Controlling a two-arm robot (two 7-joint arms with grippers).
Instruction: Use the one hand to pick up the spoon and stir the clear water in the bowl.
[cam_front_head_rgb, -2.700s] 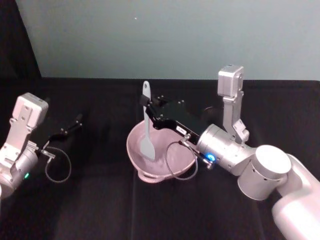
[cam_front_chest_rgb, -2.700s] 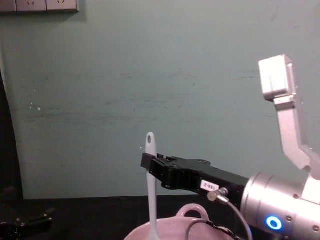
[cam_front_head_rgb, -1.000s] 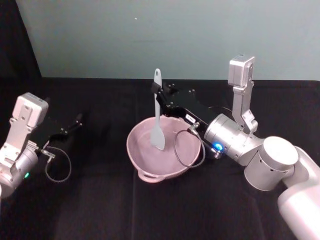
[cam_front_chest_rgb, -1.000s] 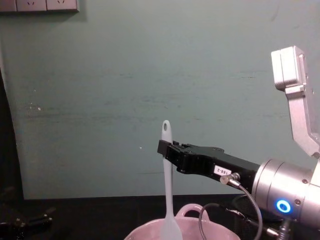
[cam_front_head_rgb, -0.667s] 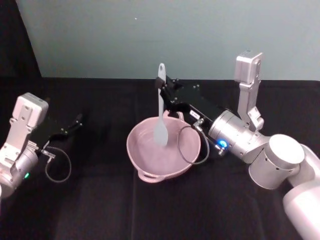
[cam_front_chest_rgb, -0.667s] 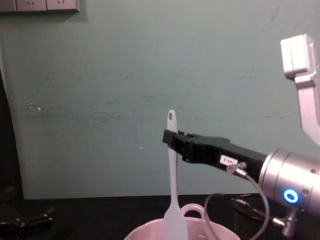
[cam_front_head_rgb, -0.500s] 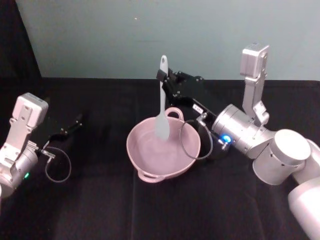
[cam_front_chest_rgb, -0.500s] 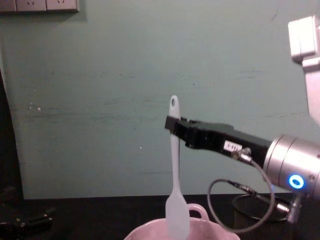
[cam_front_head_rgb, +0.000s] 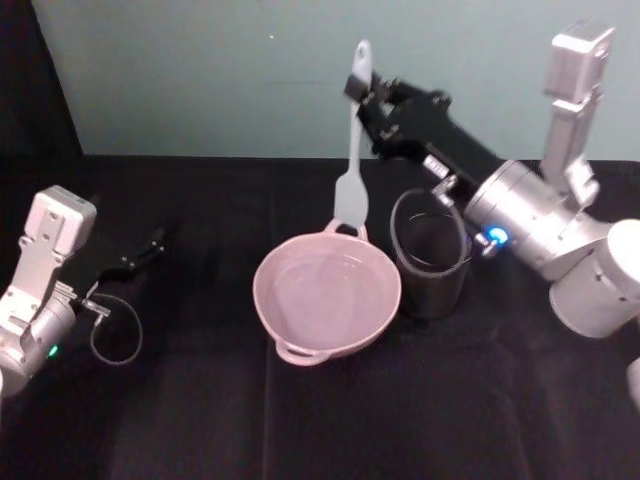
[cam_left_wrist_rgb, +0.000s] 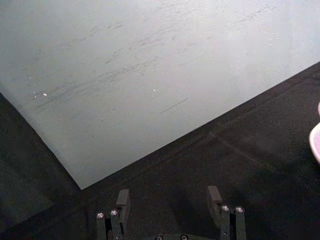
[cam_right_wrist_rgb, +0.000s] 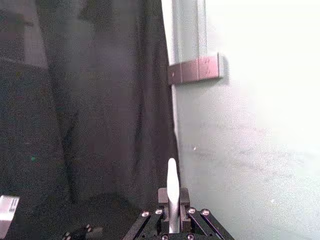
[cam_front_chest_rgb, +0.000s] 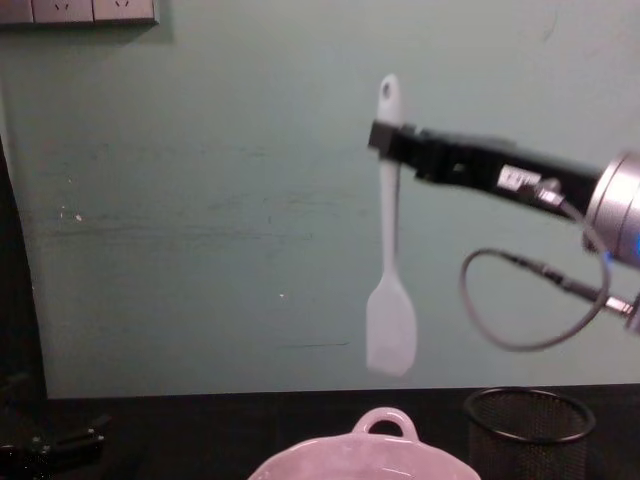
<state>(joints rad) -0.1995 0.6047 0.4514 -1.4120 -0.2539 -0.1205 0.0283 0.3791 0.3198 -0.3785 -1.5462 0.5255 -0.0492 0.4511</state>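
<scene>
My right gripper is shut on the upper handle of the white spoon, which hangs upright in the air. Its blade is well above the far rim of the pink bowl and clear of it. In the right wrist view the handle stands pinched between the jaws. The clear water lies in the bowl, hardly visible. The bowl's loop handle faces the back wall. At the far left, low over the table, my left gripper rests open with nothing between its fingers.
A black wire-mesh cup stands just right of the bowl, under the right arm. A loose cable loop hangs by the left wrist. The table is covered in black cloth, with a teal wall close behind.
The right gripper has lifted the spoon out of the bowl, up and towards the back right. The blade now hangs above the rim, and the mesh cup has come into view. The left arm has not moved.
</scene>
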